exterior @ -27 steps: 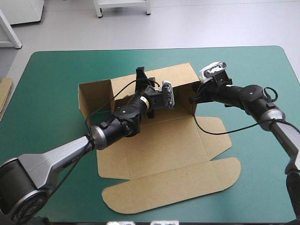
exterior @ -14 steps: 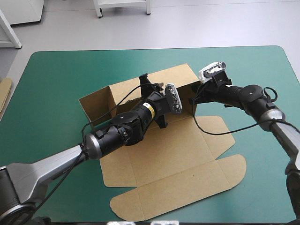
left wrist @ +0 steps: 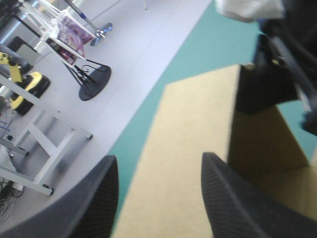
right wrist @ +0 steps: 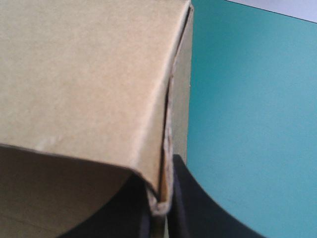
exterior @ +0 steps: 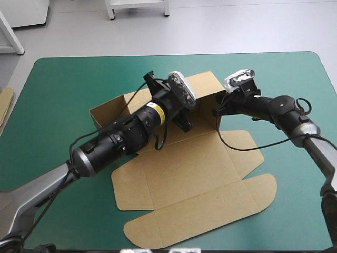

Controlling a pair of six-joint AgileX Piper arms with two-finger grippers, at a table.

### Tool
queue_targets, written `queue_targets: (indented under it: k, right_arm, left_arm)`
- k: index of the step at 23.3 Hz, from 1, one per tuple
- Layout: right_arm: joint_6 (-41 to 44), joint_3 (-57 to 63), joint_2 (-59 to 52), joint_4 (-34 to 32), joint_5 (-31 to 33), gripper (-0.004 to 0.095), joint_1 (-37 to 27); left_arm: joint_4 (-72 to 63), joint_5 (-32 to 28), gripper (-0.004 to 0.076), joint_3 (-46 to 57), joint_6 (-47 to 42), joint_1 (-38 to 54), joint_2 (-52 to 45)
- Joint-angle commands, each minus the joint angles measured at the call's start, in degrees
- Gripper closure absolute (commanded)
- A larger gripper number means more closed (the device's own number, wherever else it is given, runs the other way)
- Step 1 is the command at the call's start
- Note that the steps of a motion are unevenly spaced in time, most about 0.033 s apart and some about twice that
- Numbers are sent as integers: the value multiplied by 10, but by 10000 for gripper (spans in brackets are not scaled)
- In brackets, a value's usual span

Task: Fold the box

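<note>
The brown box lies in the middle of the teal-green table with its back wall and left wall raised; its lid panel lies flat toward the front edge. My left gripper hovers over the box's inside by the back wall. In the left wrist view it is open, and the back wall rises ahead of its spread fingers. My right gripper is shut on the raised right wall at the box's back right corner. The right wrist view shows that board edge pinched between the fingertips.
An edge of more brown board shows at the table's left edge. Bare teal-green cover surrounds the box on the left, right and front.
My left arm has lifted and swung toward the far side, its gripper now higher over the back wall. The box has shifted slightly to the right. The right gripper has kept its hold.
</note>
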Motion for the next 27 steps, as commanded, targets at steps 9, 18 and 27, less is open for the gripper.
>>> queue_targets:
  k: [9,18,27]
  right_arm:
    - [5,-17,-26,15,-13,925,0]
    - [274,-108,-26,-253,45,925,0]
    - [470,-275,-25,-426,259,925,0]
  left_arm:
    - [-178,13,351,-77,-7,402,-25]
    - [-287,139,355,-48,9,605,-25]
    - [-435,132,355,11,114,620,-23]
